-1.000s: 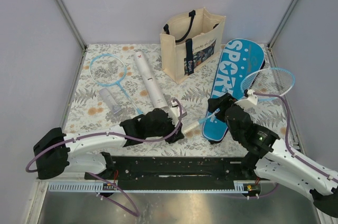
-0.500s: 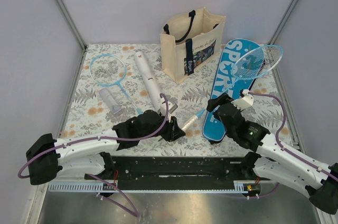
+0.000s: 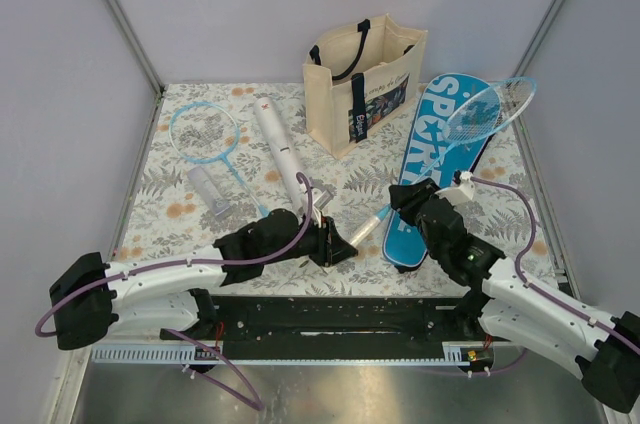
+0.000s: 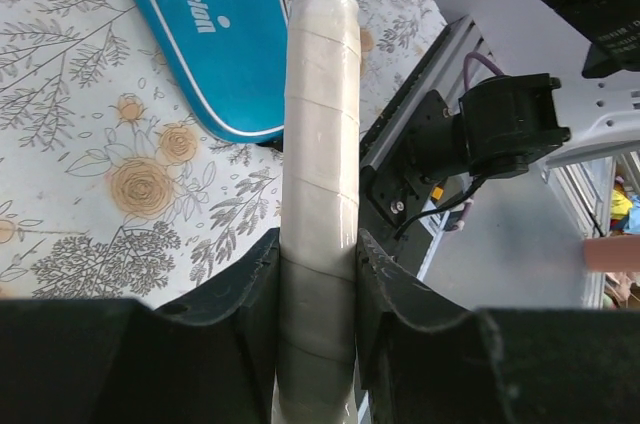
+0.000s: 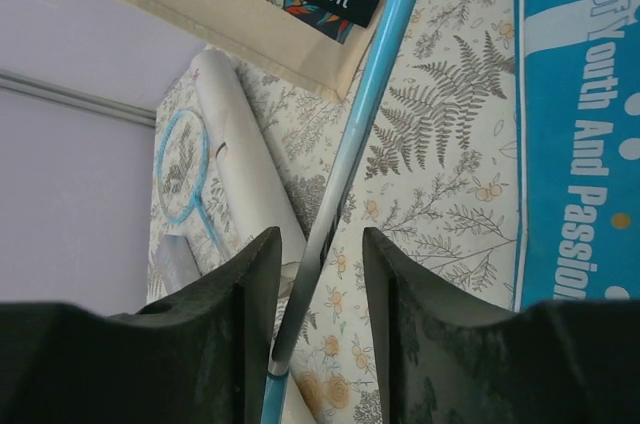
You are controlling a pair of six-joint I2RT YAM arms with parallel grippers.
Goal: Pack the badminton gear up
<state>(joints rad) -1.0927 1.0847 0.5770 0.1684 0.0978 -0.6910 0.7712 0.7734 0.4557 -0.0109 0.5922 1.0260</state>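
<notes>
Over the blue case (image 3: 460, 159), one racket (image 3: 488, 110)

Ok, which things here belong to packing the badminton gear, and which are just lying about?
Belongs: light-blue racket in the left gripper; second light-blue racket; long white tube; blue "SPORT" case.
Lying about: cream tote bag; small clear object, hard to identify.

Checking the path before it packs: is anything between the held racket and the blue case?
Nothing visible. The racket, its handle in the left gripper, has its head over the blue case; the tote bag stands off to its left. Whether the case is open cannot be told.
</notes>
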